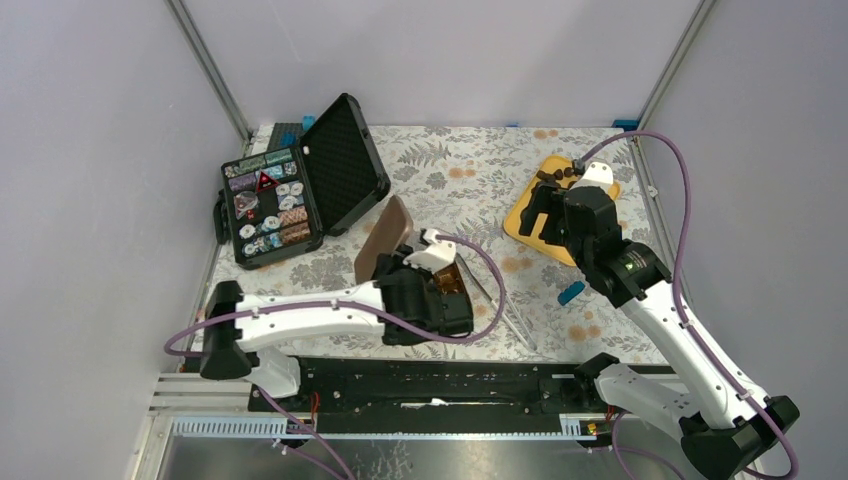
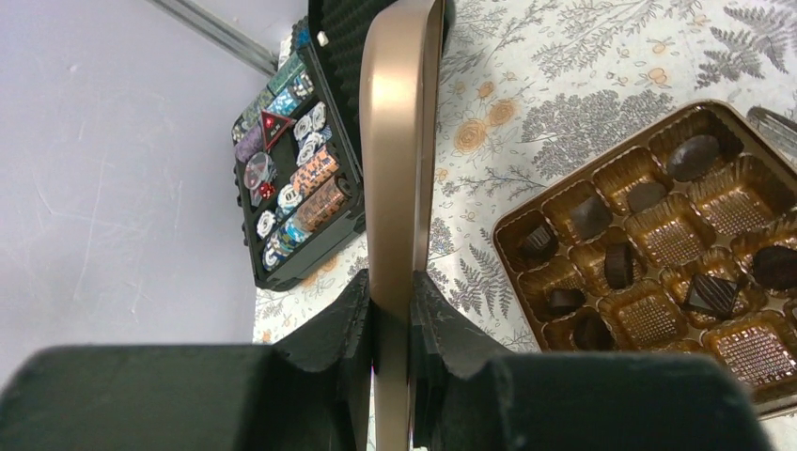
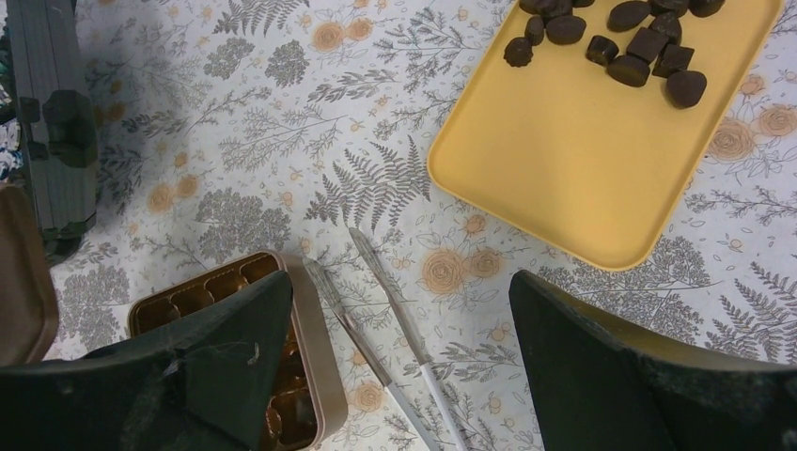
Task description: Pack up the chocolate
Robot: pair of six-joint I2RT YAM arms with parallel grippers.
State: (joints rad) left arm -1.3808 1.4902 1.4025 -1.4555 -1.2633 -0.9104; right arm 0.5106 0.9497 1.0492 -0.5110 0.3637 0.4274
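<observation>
Several dark chocolate pieces (image 3: 611, 42) lie at the far end of a yellow tray (image 3: 564, 160), which also shows in the top view (image 1: 520, 228). More chocolate pieces (image 2: 648, 197) sit in some cups of the golden-brown gridded tin (image 2: 507, 230), whose rim also shows in the right wrist view (image 3: 315, 348). My left gripper (image 2: 392, 301) is shut on the flat brown lid (image 2: 399, 141) and holds it on edge, tilted, just left of the tin (image 1: 452, 280). My right gripper (image 3: 399, 348) is open and empty, above the cloth between tin and tray.
Metal tongs (image 3: 376, 282) lie on the floral cloth between the tin and the tray. A small blue object (image 1: 571, 292) lies near the right arm. An open black case (image 1: 275, 200) of poker chips stands at the back left.
</observation>
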